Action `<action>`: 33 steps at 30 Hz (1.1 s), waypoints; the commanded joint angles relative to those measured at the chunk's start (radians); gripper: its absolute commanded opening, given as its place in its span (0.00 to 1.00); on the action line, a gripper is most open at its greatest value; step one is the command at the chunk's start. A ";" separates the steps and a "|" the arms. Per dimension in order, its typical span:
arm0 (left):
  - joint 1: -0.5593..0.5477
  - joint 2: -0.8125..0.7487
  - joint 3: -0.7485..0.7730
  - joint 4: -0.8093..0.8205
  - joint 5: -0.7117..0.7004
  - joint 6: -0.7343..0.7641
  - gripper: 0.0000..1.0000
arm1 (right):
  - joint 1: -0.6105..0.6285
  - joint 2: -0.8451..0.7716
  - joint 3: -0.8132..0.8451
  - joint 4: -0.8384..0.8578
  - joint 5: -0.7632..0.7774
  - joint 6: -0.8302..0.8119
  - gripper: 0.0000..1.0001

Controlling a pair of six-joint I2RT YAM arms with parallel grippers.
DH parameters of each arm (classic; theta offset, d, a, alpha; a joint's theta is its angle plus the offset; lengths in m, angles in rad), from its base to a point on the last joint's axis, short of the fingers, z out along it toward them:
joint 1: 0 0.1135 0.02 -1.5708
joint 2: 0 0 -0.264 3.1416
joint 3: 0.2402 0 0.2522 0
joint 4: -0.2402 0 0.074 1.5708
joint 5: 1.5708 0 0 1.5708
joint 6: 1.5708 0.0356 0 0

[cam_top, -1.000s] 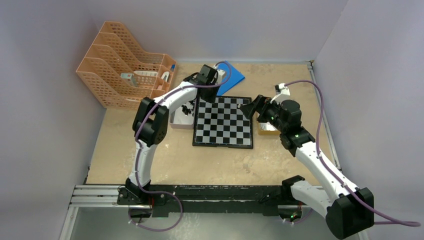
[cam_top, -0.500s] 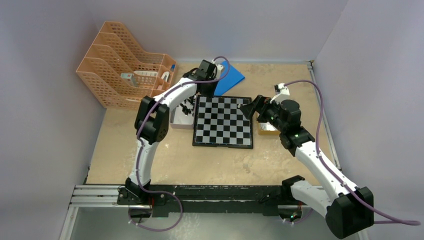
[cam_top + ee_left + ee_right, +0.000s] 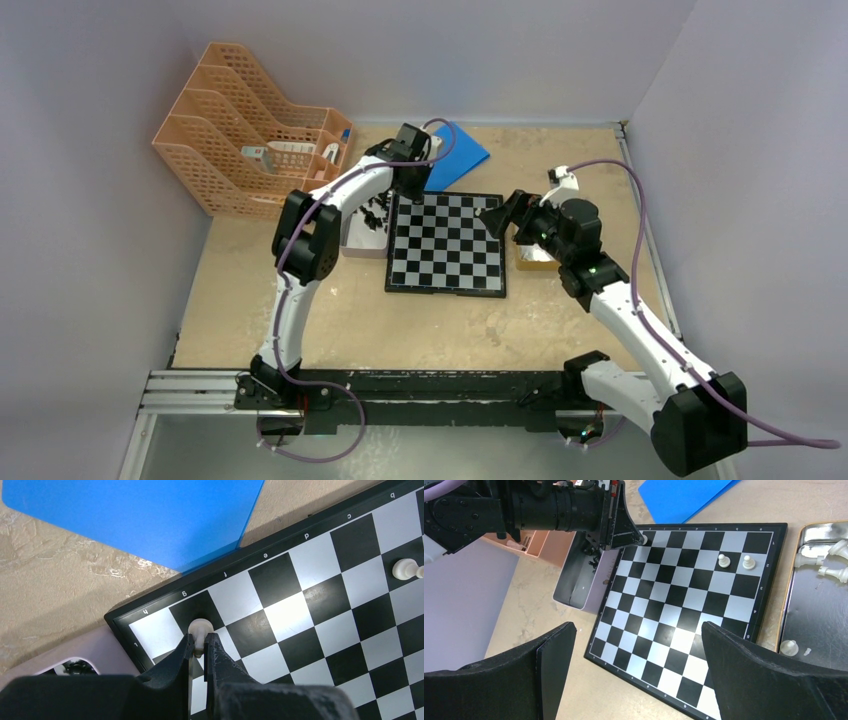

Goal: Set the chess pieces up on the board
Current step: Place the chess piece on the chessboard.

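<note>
Left gripper (image 3: 200,649) pinches a cream chess piece (image 3: 201,626) near one corner of the board (image 3: 295,616). Released off-centre or tilted, it could topple or straddle two squares.

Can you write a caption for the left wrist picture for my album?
The left end effector pinches a white chess piece near the board's corner, beside a blue sheet.

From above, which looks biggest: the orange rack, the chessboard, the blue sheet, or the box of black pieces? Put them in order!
1. Orange rack.
2. Chessboard.
3. Blue sheet and box: about alike, both partly hidden by the left arm, so no ranking.
</note>
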 commanded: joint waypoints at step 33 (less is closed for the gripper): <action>0.006 0.021 0.066 0.013 -0.007 0.023 0.23 | -0.001 0.005 0.050 0.028 0.010 -0.018 0.98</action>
